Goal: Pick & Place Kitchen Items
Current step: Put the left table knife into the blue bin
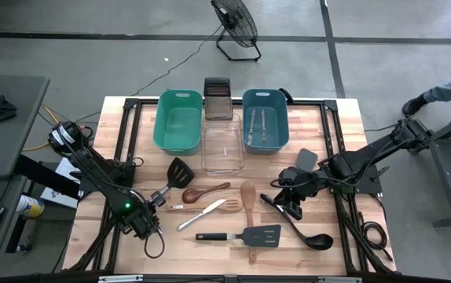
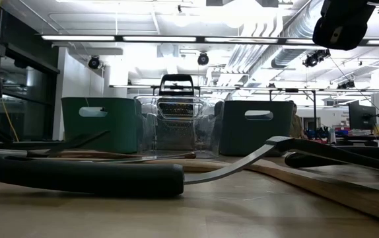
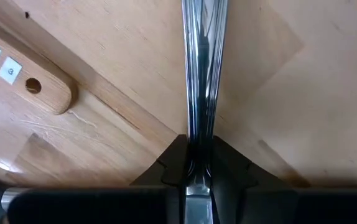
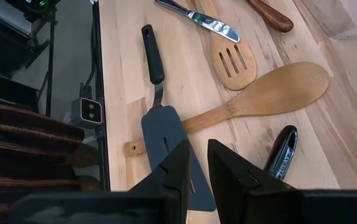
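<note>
My left tool (image 3: 198,163), shut on the slim silver metal utensil (image 3: 202,74), pins its handle between both fingers on the pale wooden surface (image 3: 303,93); a brown wooden handle end (image 3: 38,87) lies just beside. My right tool (image 4: 198,163) hovers nearly closed over the black ladle's handle (image 4: 166,134).

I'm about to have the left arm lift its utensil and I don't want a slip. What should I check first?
1. Left gripper shut on the silver metal utensil at its handle: ok.
2. Grip centred on the handle: ok.
3. Utensil clear of the neighbouring wooden handle with a hole: ok, they are apart.
4. Right gripper away from the lift path: ok, it hangs over the black ladle's handle across the table.
5. Which tub is the drop spot: cannot tell; the teal plastic tub looks empty.
</note>
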Tool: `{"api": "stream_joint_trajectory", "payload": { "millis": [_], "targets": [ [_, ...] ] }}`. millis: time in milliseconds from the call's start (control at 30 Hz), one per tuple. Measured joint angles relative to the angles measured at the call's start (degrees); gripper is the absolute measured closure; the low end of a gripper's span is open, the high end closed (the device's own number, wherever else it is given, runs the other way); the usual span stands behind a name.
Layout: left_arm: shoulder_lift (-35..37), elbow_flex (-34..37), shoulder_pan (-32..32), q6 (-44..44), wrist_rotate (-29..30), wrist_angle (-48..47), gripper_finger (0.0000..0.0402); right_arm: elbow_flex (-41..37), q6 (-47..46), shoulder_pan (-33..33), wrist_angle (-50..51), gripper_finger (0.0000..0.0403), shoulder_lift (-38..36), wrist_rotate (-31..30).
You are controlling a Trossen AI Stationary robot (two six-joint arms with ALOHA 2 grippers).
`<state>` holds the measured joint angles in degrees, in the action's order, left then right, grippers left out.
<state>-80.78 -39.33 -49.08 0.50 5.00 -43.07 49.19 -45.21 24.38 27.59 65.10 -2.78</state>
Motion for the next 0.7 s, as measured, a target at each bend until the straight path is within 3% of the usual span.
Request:
{"api": "stream_joint_trajectory", "payload": {
  "millis": [400,700],
  "targets": [
    [0.93,-8.15,-0.01,2.80,7.27,-2.51,0.0361,0.00,0.26,0.00,0.00,0.0355,0.00,0.06],
    [0.97,-18.54,1.09,2.89,20.66,-4.00,0.0361,0.00,2.28,0.00,-0.02,0.0355,0.00,0.02]
  ]
}}
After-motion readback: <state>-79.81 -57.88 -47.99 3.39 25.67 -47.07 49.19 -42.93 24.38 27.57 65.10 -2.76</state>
